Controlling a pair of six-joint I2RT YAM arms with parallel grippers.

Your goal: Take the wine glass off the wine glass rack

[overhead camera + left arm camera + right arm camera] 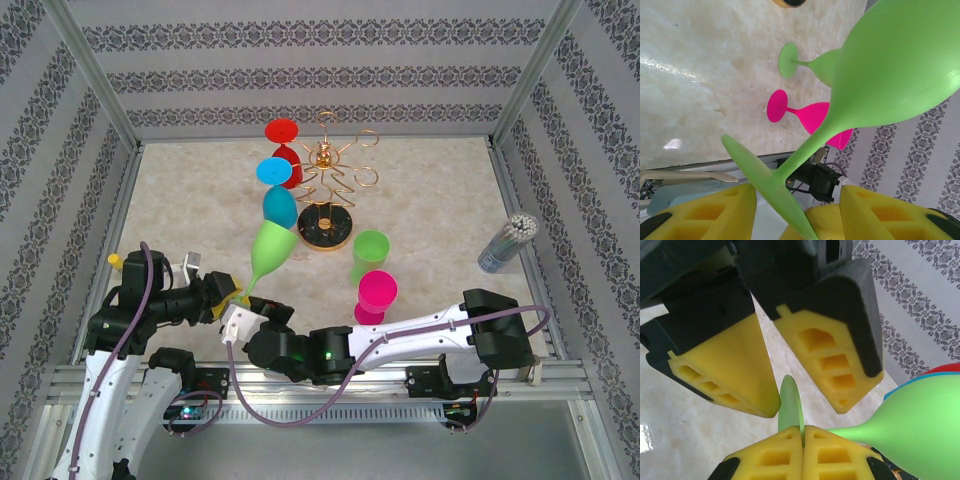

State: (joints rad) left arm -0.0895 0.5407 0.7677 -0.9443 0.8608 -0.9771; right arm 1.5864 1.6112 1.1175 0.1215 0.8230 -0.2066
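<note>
On your left, the left gripper [797,186] stands with its pads apart, straddling the round foot of the lime wine glass [270,255] and not yet clamping it; you cannot tell whether one pad brushes the foot. The glass hangs in the air over the near-left part of the table [440,200], close to the near edge. It is already clear of the wine glass rack [322,228], which stands at the middle, nearer the far edge. Its long axis climbs from the foot, the low end nearest you, to the bowl, which leans away toward the far edge and the rack. Just right of the left gripper, the right gripper [804,429] has its pads pressed together on the foot's thin rim, so judge that arm to be carrying the weight. Both hands meet at the foot, and the bowl lies beyond them. The right wrist view gives you the foot edge-on between the left pads. From overhead that junction is too small to read, but there you get the rack's place, with a red glass and a blue glass at its left side
</note>
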